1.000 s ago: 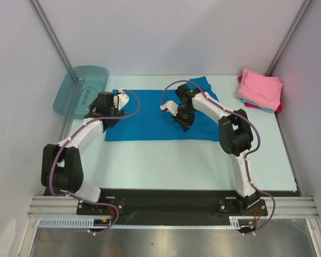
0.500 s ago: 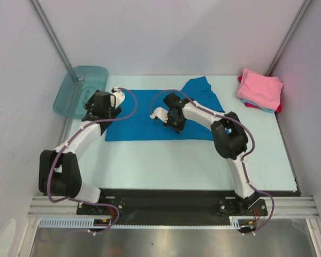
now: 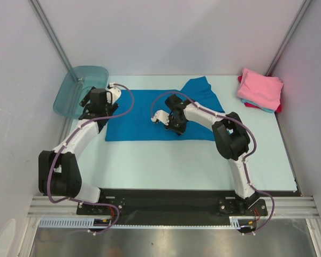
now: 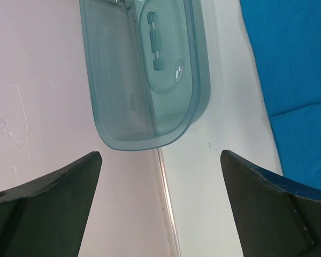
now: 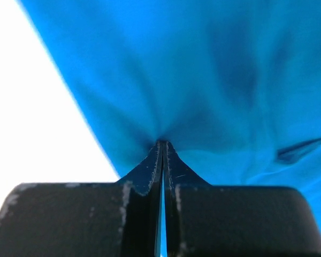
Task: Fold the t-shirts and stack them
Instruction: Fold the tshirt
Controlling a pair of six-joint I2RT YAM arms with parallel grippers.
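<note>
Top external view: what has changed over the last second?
The right claw, shut on the blue t-shirt, pulled its right side leftward. The left claw, open, shifted toward the tub. The pink-topped stack and the tub stayed put.

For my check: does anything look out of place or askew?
The teal tub hangs past the table's far left corner, seemingly tilted against the wall. The blue t-shirt is bunched only where the right gripper pinches it.

A robot lab cell — bare white walls point(image 3: 176, 37), aluminium frame posts point(image 3: 50, 33), a pale worktable point(image 3: 166, 160).
</note>
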